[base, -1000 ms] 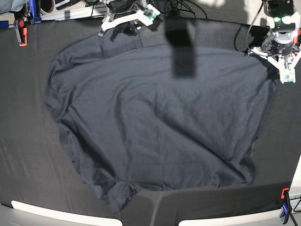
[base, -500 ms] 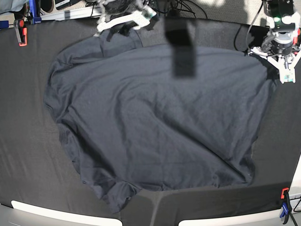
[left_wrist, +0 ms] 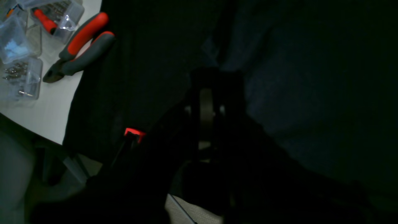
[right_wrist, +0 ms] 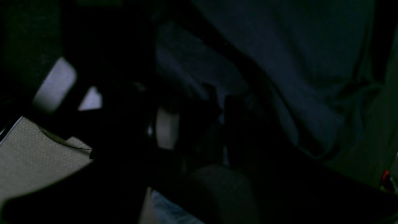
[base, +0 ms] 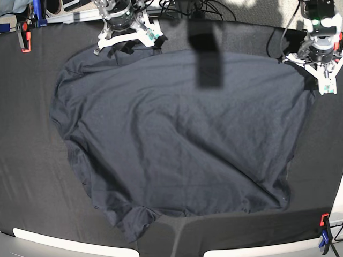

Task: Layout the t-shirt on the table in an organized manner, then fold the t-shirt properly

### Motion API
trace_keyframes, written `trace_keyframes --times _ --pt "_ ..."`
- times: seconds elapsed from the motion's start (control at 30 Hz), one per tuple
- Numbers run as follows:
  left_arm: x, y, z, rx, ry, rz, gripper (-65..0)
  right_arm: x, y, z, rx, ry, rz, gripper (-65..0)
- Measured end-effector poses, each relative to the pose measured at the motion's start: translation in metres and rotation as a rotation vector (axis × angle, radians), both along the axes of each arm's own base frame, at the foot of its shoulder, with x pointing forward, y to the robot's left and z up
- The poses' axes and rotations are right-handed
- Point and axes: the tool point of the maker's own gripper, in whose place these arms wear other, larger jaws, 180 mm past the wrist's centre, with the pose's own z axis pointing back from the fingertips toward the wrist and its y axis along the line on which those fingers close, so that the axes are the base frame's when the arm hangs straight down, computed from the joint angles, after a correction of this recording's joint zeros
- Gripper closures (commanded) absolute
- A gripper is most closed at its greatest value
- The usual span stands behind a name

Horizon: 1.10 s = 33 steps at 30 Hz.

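The dark navy t-shirt [base: 177,134] lies spread wide over the black-clothed table [base: 32,176], rumpled, with a sleeve sticking out at the near left [base: 134,225]. My right gripper [base: 127,44] is at the shirt's far left corner; in the right wrist view its fingers [right_wrist: 214,105] stand about half open over the shirt [right_wrist: 279,62]. My left gripper [base: 321,80] is at the shirt's far right corner; in the left wrist view its tips [left_wrist: 214,74] meet a ridge of shirt [left_wrist: 311,77]. Both wrist views are very dark.
Red-and-grey pliers [left_wrist: 77,46] and clear parts boxes [left_wrist: 18,62] lie on a white surface beside the table. Orange clamps sit at the far left [base: 24,35] and near right [base: 324,222] corners. A dark blurred object [base: 206,53] hangs over the far middle. Cables lie behind the table.
My right gripper has moved left and slightly nearer along the far edge, but the shirt has not shifted with it. The left arm has not moved.
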Motion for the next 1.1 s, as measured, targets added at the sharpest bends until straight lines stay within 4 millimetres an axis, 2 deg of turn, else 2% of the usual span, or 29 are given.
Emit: trace_keyframes --times 0.03,0.07,0.23,0.33,0.5,0.7,0.77,0.9,1.0,1.1 --pt "0.0 0.0 0.0 0.0 0.0 0.0 0.0 -0.001 0.0 -0.001 0.0 0.008 0.003 -4.3" --pt "0.0 0.0 0.0 0.0 0.0 0.0 0.0 -0.002 0.0 -0.002 -0.006 0.008 0.011 0.0" --pt "0.0 0.0 0.0 0.0 0.0 0.0 0.0 0.009 -0.01 0.009 -0.131 -0.108 0.089 0.0" --pt "0.0 0.0 0.0 0.0 0.001 0.0 0.0 0.001 -0.011 0.017 -0.171 -0.136 0.125 0.0" --pt "0.002 0.0 0.001 0.001 -0.004 -0.001 0.0 -0.031 -0.014 0.031 -0.202 -0.127 0.216 0.0" --pt "0.002 0.0 0.001 0.0 -0.005 0.0 0.0 -0.047 -0.039 0.058 -0.277 -0.174 0.288 0.0" --pt "0.002 0.0 0.001 0.0 -0.003 0.0 0.0 -0.058 -0.04 0.065 -0.284 -0.18 0.33 0.0" --pt "0.0 0.001 -0.001 -0.003 0.013 0.006 0.0 -0.068 -0.046 0.087 -0.346 -0.25 0.406 0.0" --pt "-0.006 0.001 -0.006 -0.01 0.049 0.019 0.0 -0.075 -0.052 0.096 -0.38 -0.263 0.442 0.0" --pt "-0.009 0.002 -0.01 -0.018 0.075 0.029 0.0 -0.086 -0.045 0.101 -0.363 -0.265 0.495 0.0"
